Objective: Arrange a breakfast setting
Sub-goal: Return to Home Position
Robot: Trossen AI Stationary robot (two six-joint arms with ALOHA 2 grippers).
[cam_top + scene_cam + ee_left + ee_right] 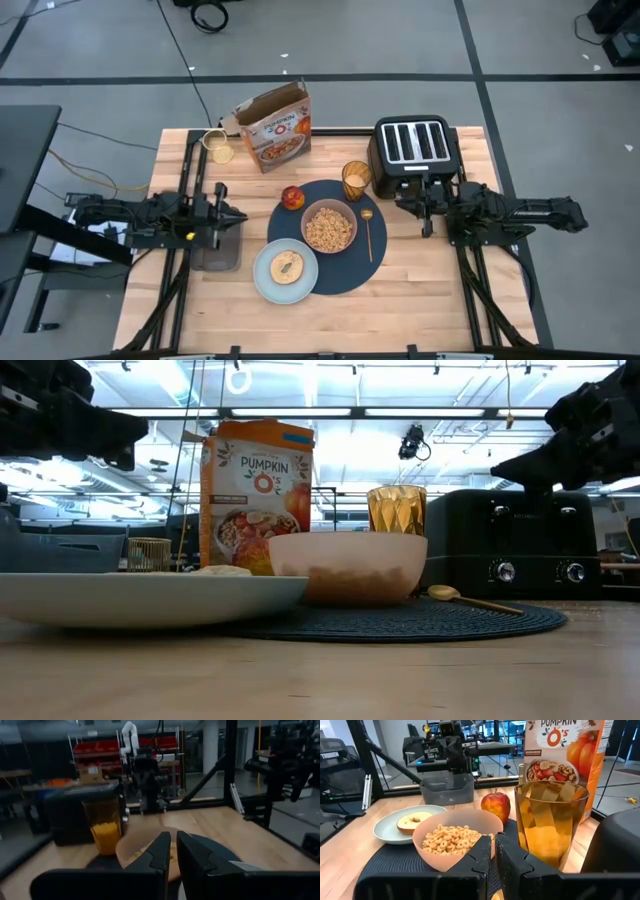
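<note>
A round dark-blue placemat (345, 268) lies mid-table. On it stand a pinkish bowl (329, 227) of cereal rings, a red apple (292, 197), an amber glass (356, 180) and a gold spoon (368, 232). A pale-blue plate (262, 283) with a bagel (287, 265) overlaps the mat's near-left edge. My left gripper (240, 215) hovers shut to the left of the mat, pointing level at it. My right gripper (400, 200) hovers shut to the right of the mat, beside the glass (547, 822). Neither gripper holds anything.
A black toaster (415, 147) stands at the far right, just behind my right gripper. An orange-and-white cereal box (273, 127) stands at the far edge, with a small jar (215, 140) to its left. A grey bin (217, 250) sits below my left gripper.
</note>
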